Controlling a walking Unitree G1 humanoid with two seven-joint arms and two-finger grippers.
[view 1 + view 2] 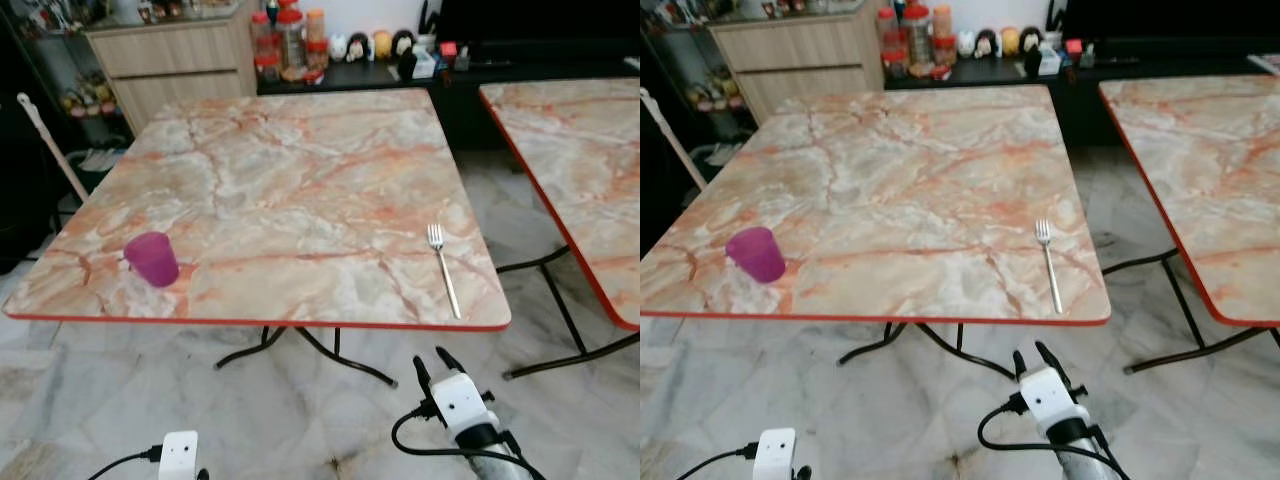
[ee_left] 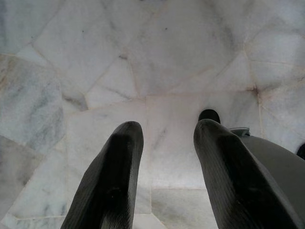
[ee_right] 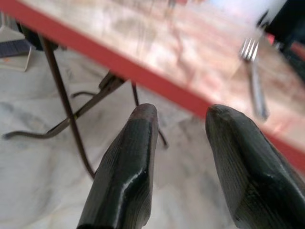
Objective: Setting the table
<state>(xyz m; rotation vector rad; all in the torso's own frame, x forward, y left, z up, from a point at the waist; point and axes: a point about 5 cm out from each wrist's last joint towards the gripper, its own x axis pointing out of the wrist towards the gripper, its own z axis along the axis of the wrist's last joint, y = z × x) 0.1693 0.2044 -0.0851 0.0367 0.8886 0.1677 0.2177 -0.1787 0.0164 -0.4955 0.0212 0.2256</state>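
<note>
a square worktop with an orange-veined marble-pattern surface and red edge (image 1: 290,190) stood on black metal legs over a pale marble-tiled floor (image 1: 120,400). a translucent purple plastic cup (image 1: 152,259) stood upright on the worktop near its front left corner, set back a little from the red edge. a silver metal fork (image 1: 442,265) lay flat near the front right corner, tines pointing away from the robot, handle end close to the front edge. cup and fork were well apart, with bare surface between them.

the right tool (image 1: 433,363) was about level with and in front of the worktop's front edge, roughly by the fork's end of the worktop, its two black fingers (image 3: 128,176) spread apart and holding nothing. in the right wrist view the red edge, the table legs and the blurred fork (image 3: 252,71) appeared beyond the fingertips.

the left tool (image 2: 164,133) hung low over the floor, fingers parted, released and empty; its white wrist housing (image 1: 180,455) showed at the bottom of the left eye view.

a second worktop of the same marble pattern (image 1: 580,150) stood just to the right, apart from the first. behind were a light wooden drawer cabinet (image 1: 175,60) and a dark low shelf with red-lidded jars and small figurines (image 1: 330,45).
</note>
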